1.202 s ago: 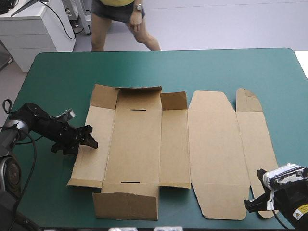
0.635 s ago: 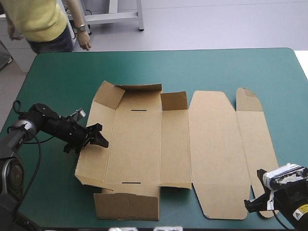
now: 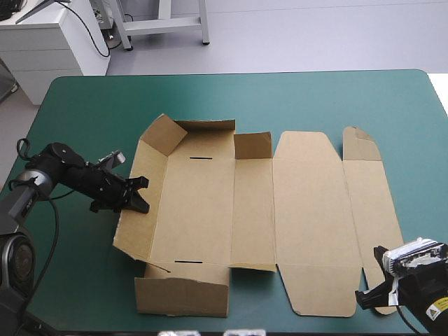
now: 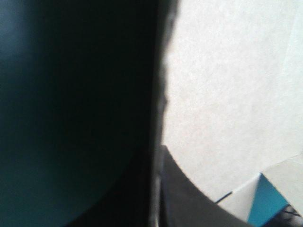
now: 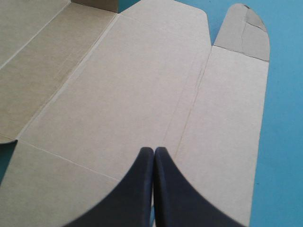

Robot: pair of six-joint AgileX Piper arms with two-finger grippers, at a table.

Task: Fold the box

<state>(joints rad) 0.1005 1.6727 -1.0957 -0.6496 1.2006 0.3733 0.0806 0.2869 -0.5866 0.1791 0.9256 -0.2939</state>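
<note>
The brown box (image 3: 231, 210) lies as a cut sheet in the middle of the table. Its left wall (image 3: 133, 231), far wall and near flap (image 3: 182, 297) are raised. My left gripper (image 3: 140, 196) is at the left wall's upper edge, shut on it. In the left wrist view the box board (image 4: 227, 94) runs up from beside a black finger (image 4: 189, 208), with a dark field on the other side. My right gripper (image 3: 365, 299) hovers at the near right corner, shut and holding nothing. In the right wrist view this gripper (image 5: 154, 150) points over the flat lid panels (image 5: 118, 85).
The teal-green cover (image 3: 315, 98) lies bare beyond the box and along the right edge (image 5: 284, 118). The box's rightmost flap (image 3: 371, 196) lies flat and reaches close to my right gripper.
The left wall has tipped up steeper and its far corner flap has swung inward. My left gripper has moved with it, and its fingers have come together. The right arm has stayed still.
</note>
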